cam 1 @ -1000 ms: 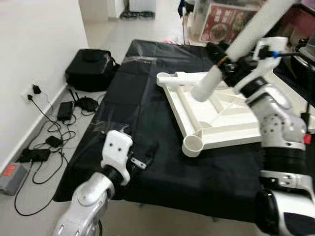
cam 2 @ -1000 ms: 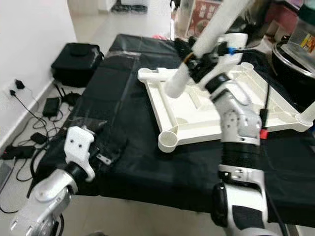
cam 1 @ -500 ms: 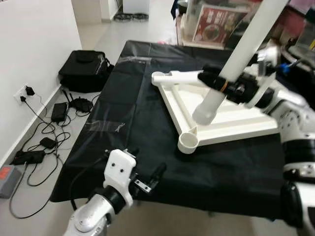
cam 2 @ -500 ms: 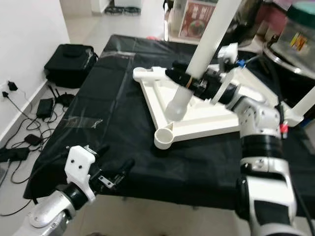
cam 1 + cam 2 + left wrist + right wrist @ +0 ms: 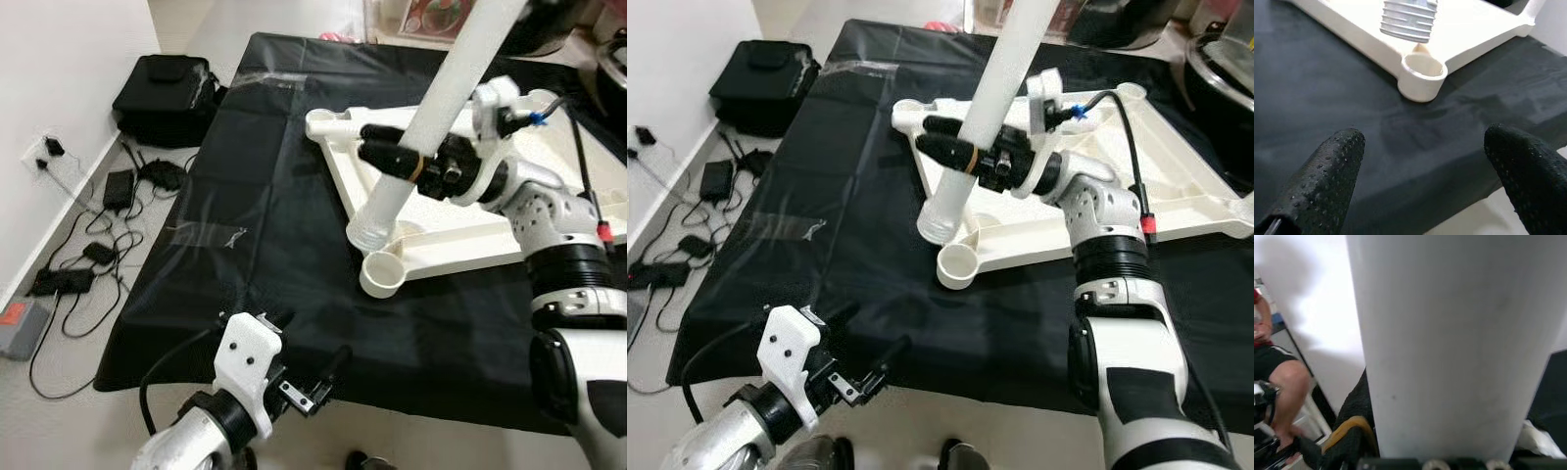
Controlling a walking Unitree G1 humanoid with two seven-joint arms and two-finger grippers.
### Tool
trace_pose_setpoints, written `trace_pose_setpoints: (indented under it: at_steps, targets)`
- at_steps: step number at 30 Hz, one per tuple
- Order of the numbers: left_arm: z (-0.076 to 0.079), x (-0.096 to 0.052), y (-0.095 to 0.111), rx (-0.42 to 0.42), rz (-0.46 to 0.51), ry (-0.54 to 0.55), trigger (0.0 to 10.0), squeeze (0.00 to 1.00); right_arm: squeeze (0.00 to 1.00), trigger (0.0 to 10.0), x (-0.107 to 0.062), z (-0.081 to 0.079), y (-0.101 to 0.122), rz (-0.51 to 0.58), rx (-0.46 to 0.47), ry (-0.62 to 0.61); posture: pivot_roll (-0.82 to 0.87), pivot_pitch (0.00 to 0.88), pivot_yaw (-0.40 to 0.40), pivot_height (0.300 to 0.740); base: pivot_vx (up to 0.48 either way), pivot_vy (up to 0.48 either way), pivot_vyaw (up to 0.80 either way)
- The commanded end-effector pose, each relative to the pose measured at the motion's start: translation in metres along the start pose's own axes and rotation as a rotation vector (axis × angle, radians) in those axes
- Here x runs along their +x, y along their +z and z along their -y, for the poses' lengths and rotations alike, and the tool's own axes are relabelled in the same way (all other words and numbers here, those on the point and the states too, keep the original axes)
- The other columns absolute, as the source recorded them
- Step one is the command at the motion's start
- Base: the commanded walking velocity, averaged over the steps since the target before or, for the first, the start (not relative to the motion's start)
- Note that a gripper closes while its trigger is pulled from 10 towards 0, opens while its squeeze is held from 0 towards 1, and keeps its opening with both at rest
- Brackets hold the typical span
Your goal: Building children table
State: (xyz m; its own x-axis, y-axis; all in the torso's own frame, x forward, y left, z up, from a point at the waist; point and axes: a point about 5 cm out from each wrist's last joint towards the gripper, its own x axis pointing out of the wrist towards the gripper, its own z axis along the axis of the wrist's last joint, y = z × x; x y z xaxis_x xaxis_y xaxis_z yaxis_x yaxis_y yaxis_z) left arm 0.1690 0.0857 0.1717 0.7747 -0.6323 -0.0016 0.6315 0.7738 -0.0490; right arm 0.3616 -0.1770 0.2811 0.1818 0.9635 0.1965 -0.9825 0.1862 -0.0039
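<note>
The white children's table top (image 5: 470, 235) lies upside down on a black cloth (image 5: 255, 215). My right gripper (image 5: 377, 147) is shut on a long white table leg (image 5: 441, 88), held tilted. The leg's threaded end (image 5: 370, 232) hangs just behind and slightly above the near corner socket (image 5: 384, 274), apart from it. In the left wrist view the threaded end (image 5: 1408, 19) and the socket (image 5: 1422, 68) lie ahead. My left gripper (image 5: 309, 343) stands open and holds nothing, low at the cloth's front edge. The leg (image 5: 1449, 333) looms close in the right wrist view.
A black bag (image 5: 162, 83) and several cables and adapters (image 5: 98, 215) lie on the floor along the left wall. A dark pot (image 5: 1225, 59) stands at the far right. A seated person's leg (image 5: 1278, 377) is in the right wrist view.
The right gripper has brought the leg's lower end down and forward, from over the table top's middle to the near corner socket. The camera view has shifted too.
</note>
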Motion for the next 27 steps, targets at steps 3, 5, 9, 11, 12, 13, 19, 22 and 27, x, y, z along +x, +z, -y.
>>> trace_pose_setpoints:
  at_steps: [3, 5, 9, 11, 12, 13, 19, 22, 27]
  targets:
    - [0.003, -0.005, -0.001, -0.011, -0.024, -0.01, 10.0, 0.0, 0.0, 10.0, -0.003, -0.004, 0.0, -0.074, -0.03, 0.062, 0.22, 0.312, -0.082, 0.74, 0.0, 0.0, 0.0]
    - [0.004, -0.006, 0.0, -0.011, -0.027, -0.017, 10.0, 0.0, 0.0, 10.0, -0.005, -0.005, -0.001, -0.122, -0.049, 0.083, 0.22, 0.317, -0.082, 0.74, 0.0, 0.0, 0.0]
    - [0.005, -0.006, 0.001, -0.018, -0.028, -0.015, 10.0, 0.0, 0.0, 10.0, -0.012, -0.004, 0.006, -0.144, -0.096, 0.073, 0.22, 0.323, -0.081, 0.74, 0.0, 0.0, 0.0]
    - [0.004, -0.006, 0.001, -0.015, -0.032, -0.013, 10.0, 0.0, 0.0, 10.0, -0.016, -0.003, 0.012, -0.143, -0.124, 0.052, 0.22, 0.326, -0.078, 0.74, 0.0, 0.0, 0.0]
    - [0.003, -0.006, 0.001, -0.014, -0.037, -0.009, 10.0, 0.0, 0.0, 10.0, -0.02, -0.002, 0.018, -0.131, -0.146, 0.033, 0.22, 0.325, -0.075, 0.74, 0.0, 0.0, 0.0]
    - [0.002, -0.006, 0.001, -0.01, -0.04, -0.006, 10.0, 0.0, 0.0, 10.0, -0.026, -0.002, 0.021, -0.134, -0.162, 0.021, 0.22, 0.324, -0.075, 0.74, 0.0, 0.0, 0.0]
    - [0.0, -0.005, 0.001, -0.003, -0.044, -0.001, 10.0, 0.0, 0.0, 10.0, -0.04, -0.005, 0.022, -0.154, -0.175, 0.006, 0.21, 0.313, -0.071, 0.74, 0.0, 0.0, 0.0]
    - [-0.001, -0.005, 0.001, -0.001, -0.043, 0.001, 10.0, 0.0, 0.0, 10.0, -0.043, -0.008, 0.021, -0.154, -0.172, 0.008, 0.21, 0.313, -0.071, 0.74, 0.0, 0.0, 0.0]
    - [-0.002, -0.005, 0.001, 0.004, -0.047, -0.002, 10.0, 0.0, 0.0, 10.0, -0.041, -0.014, 0.008, -0.153, -0.162, 0.031, 0.22, 0.314, -0.06, 0.74, 0.0, 0.0, 0.0]
